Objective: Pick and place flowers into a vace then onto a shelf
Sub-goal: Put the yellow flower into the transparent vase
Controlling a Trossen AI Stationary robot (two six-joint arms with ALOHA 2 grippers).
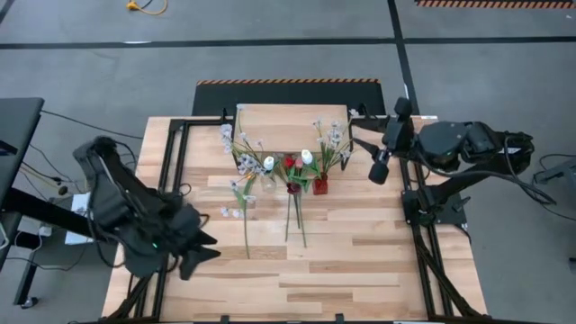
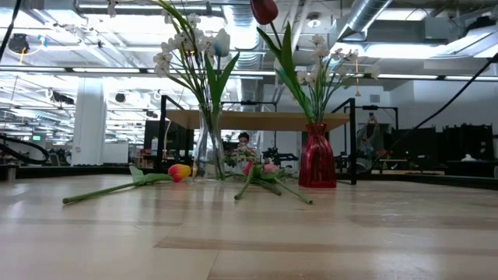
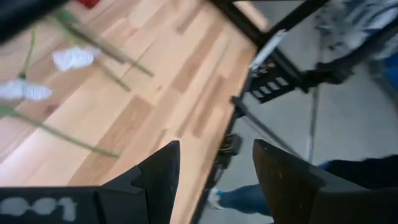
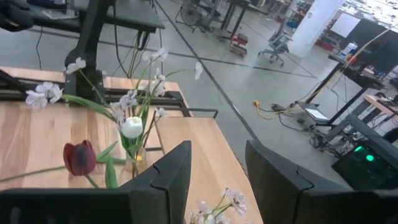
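Observation:
Two vases stand mid-table in front of the shelf (image 1: 292,117): a clear vase (image 2: 208,152) with a white tulip (image 4: 132,127) and white blossom sprays, and a red vase (image 2: 317,159) with a red tulip and sprays. An orange-yellow tulip (image 2: 180,172) and a pink tulip (image 2: 261,167) lie flat on the table by the vases, stems pointing to the near edge. My left gripper (image 3: 214,152) is open over the near left part of the table (image 1: 200,254), with nothing between its fingers. My right gripper (image 4: 217,152) is open at the far right (image 1: 378,173), right of the red vase.
Black frame rails (image 1: 175,171) run along the table's left and right sides. A blossom spray (image 1: 232,212) hangs out of the clear vase, left of the stems. Bare wood (image 1: 360,270) fills the near half of the table. A person's leg (image 3: 249,199) shows beyond the table edge in the left wrist view.

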